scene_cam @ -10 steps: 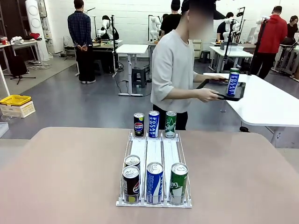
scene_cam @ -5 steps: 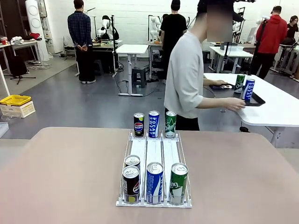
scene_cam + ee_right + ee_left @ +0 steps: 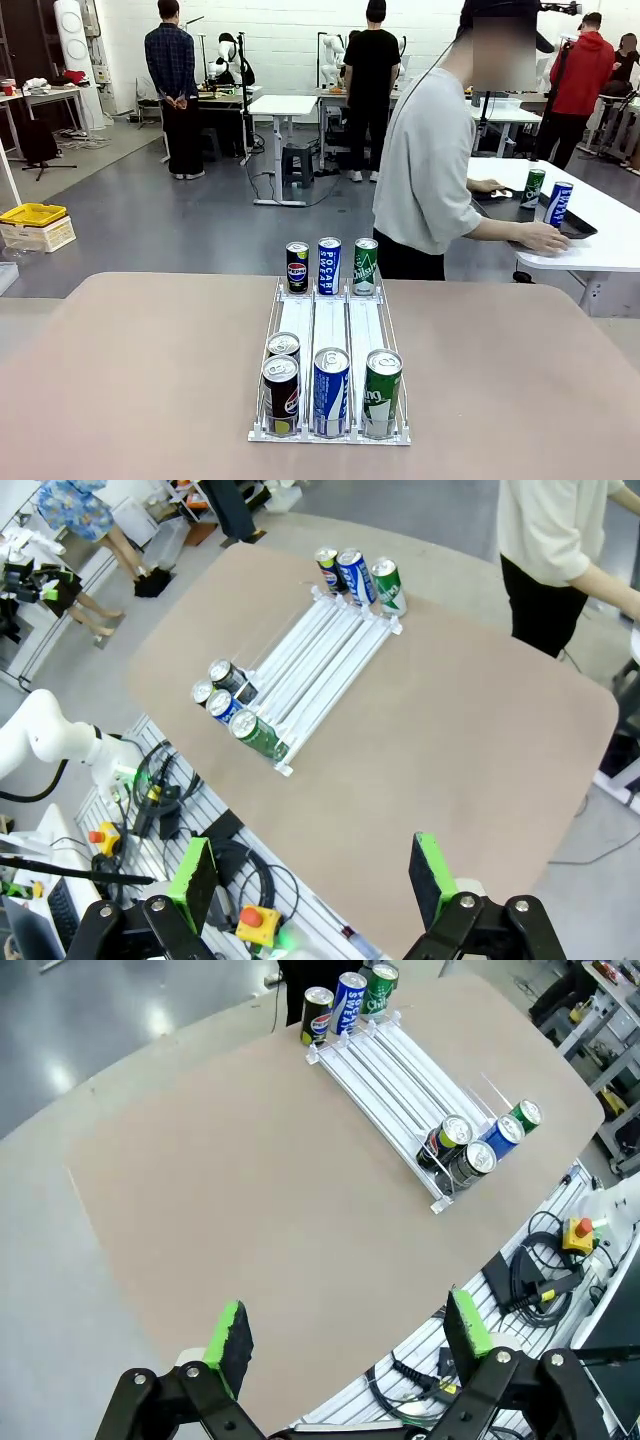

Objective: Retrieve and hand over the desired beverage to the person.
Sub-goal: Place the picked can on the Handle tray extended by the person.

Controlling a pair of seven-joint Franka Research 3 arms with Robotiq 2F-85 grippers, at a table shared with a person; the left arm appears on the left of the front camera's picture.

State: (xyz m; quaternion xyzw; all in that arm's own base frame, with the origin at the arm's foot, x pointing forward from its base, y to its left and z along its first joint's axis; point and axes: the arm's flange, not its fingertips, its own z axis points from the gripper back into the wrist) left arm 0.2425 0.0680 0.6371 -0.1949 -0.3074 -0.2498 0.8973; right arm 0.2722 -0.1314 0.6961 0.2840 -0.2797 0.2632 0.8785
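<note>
Cans (image 3: 329,392) stand at both ends of a white rack (image 3: 330,325) on the worktop (image 3: 140,370); the person (image 3: 430,170) leans over a tray (image 3: 555,225) at a side table. Left pincer (image 3: 345,1335) and right pincer (image 3: 312,875) both hang spread apart, empty, above the worktop.

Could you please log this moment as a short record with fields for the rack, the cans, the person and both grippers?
rack: white three-lane can rack on the tan table
far row: Pepsi can, Pocari can, green can, upright
near row: two black cans in the left lane, blue can, green near can
person: person turned to a side table, hand on a black tray with two cans
left gripper: left gripper open, high over the table
right gripper: right gripper open, high over the table
</note>
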